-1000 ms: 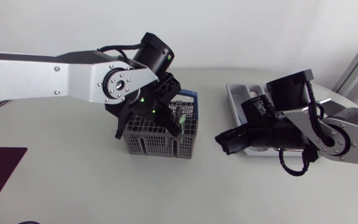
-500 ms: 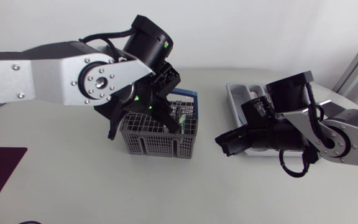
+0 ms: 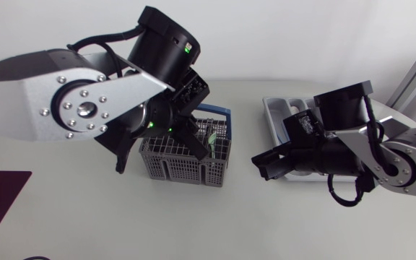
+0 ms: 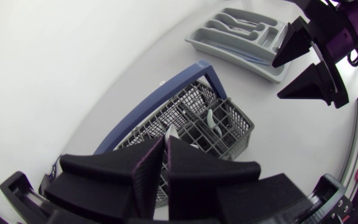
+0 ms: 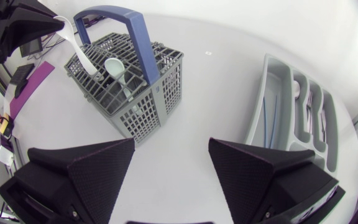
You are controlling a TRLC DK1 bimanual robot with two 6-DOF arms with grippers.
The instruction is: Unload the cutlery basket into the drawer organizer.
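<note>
Two robot arms work over a pale tabletop [image 3: 121, 224]. Nearest the front edge, the right arm's matte black gripper [image 5: 171, 148] hangs low over bare table between the two containers. Its wedge fingers are spread wide with nothing between them.

Just beyond it, towards the left, stands the grey plastic mesh cutlery basket with a blue hoop handle [image 5: 129, 93]. Over the basket, the left arm's matte black gripper [image 4: 165, 139] has its fingers pressed together on the upper end of a thin white plastic utensil [image 5: 75, 42]. The utensil slants downward and its lower end appears to be inside the basket. What kind of utensil it is cannot be told. A pale green plastic spoon [image 5: 118, 67] stands in a middle cell, bowl upward, beside the blue handle.

Farthest back on the right lies the grey plastic drawer organizer [image 5: 260, 93], well apart from the basket. A few pieces already lie in its compartments.

The white utensil looks light, stiff and smooth. Pinched at one end, it may swing or slip, and it probably needs lifting straight up to come free of the mesh. The spoon looks equally light. It is likely best taken at the neck just below the bowl, where it stands above the rim.
</note>
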